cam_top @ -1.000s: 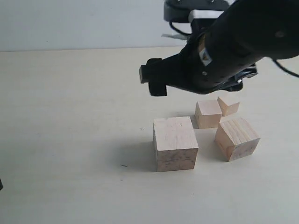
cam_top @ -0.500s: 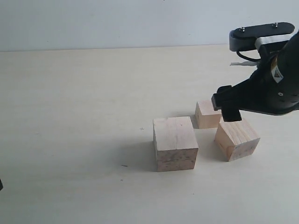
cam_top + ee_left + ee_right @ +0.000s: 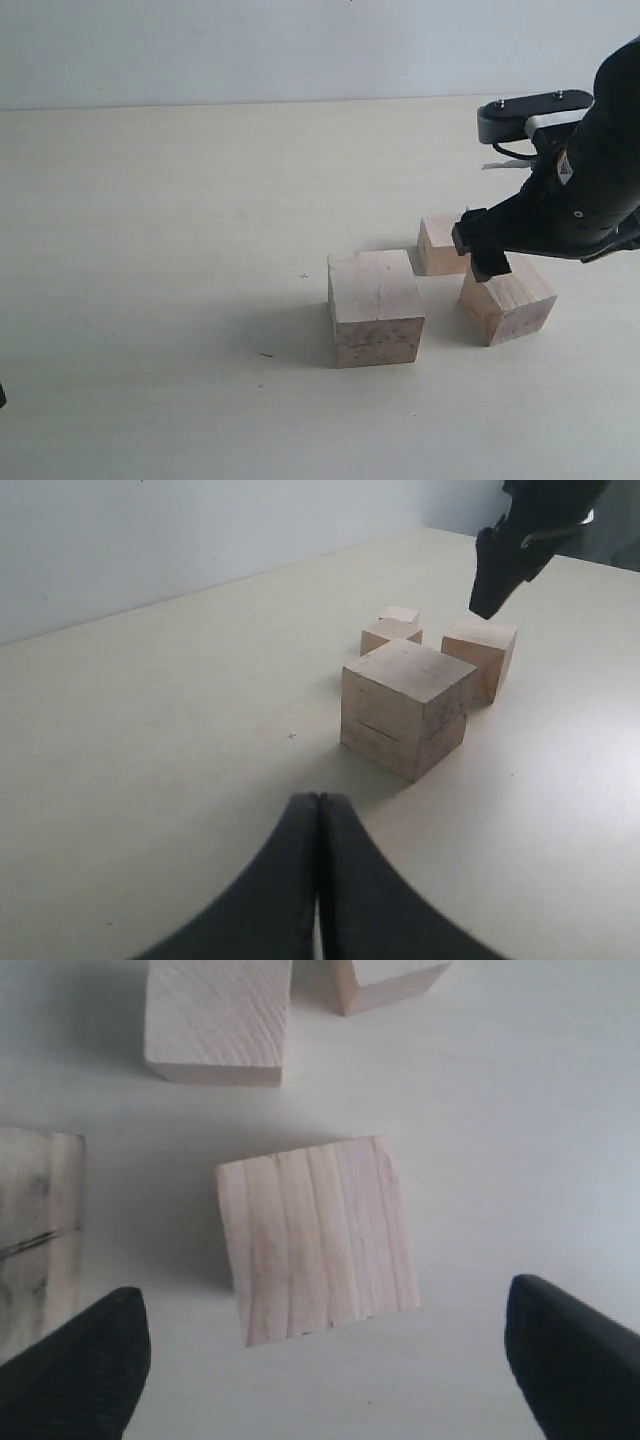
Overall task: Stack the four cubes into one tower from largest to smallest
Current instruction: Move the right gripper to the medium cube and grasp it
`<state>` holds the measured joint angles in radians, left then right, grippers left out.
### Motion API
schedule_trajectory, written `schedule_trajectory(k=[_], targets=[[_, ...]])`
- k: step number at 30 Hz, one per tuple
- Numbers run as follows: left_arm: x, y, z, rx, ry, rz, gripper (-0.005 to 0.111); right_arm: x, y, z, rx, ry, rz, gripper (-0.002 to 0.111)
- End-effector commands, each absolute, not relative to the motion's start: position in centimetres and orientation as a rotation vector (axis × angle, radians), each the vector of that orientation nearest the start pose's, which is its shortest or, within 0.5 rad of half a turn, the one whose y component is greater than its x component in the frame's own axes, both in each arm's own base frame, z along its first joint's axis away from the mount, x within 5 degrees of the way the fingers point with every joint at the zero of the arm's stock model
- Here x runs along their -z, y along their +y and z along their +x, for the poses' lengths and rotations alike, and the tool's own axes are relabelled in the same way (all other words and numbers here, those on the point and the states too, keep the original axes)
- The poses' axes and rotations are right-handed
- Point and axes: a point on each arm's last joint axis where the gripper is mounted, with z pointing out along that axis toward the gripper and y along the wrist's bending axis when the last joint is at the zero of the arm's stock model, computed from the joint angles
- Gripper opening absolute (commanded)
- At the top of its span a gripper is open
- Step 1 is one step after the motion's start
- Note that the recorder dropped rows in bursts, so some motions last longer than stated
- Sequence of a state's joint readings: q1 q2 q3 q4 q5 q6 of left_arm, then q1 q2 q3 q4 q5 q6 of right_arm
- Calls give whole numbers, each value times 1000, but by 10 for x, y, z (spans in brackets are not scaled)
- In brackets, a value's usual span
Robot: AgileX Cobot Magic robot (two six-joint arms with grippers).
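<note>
Four pale wooden cubes lie apart on the table; no tower stands. The largest cube (image 3: 375, 308) (image 3: 405, 705) is nearest the middle. To its right sits the second-largest cube (image 3: 512, 300) (image 3: 315, 1235), turned a little. Behind them is the third cube (image 3: 438, 246) (image 3: 218, 1020). The smallest cube (image 3: 400, 613) (image 3: 390, 980) is hidden by the arm in the exterior view. My right gripper (image 3: 488, 256) (image 3: 330, 1360) hangs open just above the second-largest cube, holding nothing. My left gripper (image 3: 318, 805) is shut and empty, well short of the largest cube.
The pale table (image 3: 160, 250) stretches wide to the left and front of the cubes. A light wall (image 3: 200, 50) rises behind the table's far edge. The largest cube's edge (image 3: 35, 1250) lies close beside the right gripper's one finger.
The right arm has swung from above the largest cube to the right and come down over the second-largest cube. The cubes and the left gripper have not moved.
</note>
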<state>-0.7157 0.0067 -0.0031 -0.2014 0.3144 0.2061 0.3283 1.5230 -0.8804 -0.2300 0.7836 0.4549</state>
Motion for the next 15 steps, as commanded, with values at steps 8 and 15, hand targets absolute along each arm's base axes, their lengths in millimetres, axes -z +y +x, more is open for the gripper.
schedule_trajectory(k=[8, 15], targets=[[-185, -40, 37, 556, 1689, 692, 0, -167, 72, 282, 130, 2882, -126, 90], [-185, -40, 37, 558, 1690, 690, 0, -146, 74, 287, 138, 2923, -141, 88]])
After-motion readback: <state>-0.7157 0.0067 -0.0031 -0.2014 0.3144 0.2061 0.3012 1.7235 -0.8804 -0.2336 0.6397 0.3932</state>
